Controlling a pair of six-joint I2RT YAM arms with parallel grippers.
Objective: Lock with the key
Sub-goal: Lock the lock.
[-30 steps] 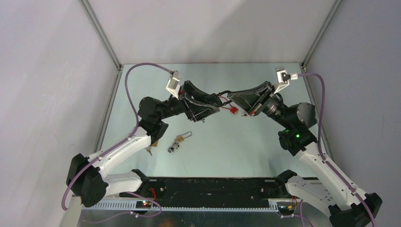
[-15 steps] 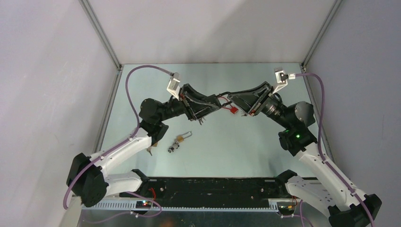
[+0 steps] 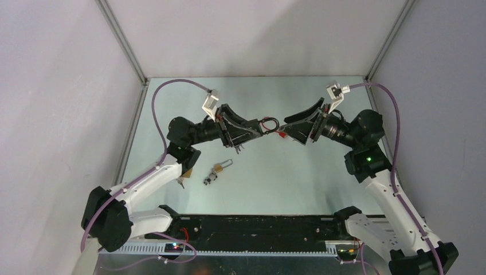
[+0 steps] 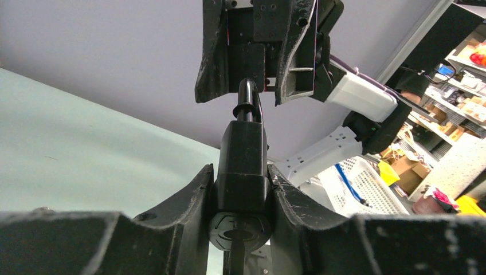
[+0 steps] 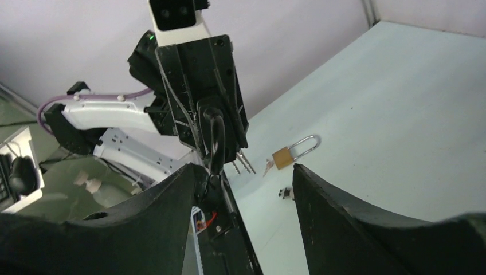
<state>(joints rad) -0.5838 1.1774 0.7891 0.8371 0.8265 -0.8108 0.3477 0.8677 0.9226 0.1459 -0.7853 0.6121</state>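
Observation:
My left gripper (image 4: 242, 169) is shut on the body of a black padlock (image 4: 243, 143), held in the air above the table. Its shackle (image 4: 247, 100) points at my right gripper (image 4: 255, 51), which stands open just beyond it. In the right wrist view the shackle (image 5: 216, 137) sits ahead of the open right gripper (image 5: 240, 172), nothing between the fingers. A bunch of keys (image 5: 243, 163) dangles under the left gripper (image 3: 258, 130); a dark strip hangs from the padlock's keyhole (image 4: 238, 229). From above, the right gripper (image 3: 289, 132) is a little right of the padlock.
A brass padlock (image 3: 219, 167) with its shackle swung open lies on the pale green table (image 3: 286, 183) below the left arm. A small dark piece (image 3: 210, 179) lies beside it. Grey walls close the table in at the back and sides.
My right gripper has opened off the black padlock's shackle and drawn back a little to the right. The left gripper has kept its hold on the padlock.

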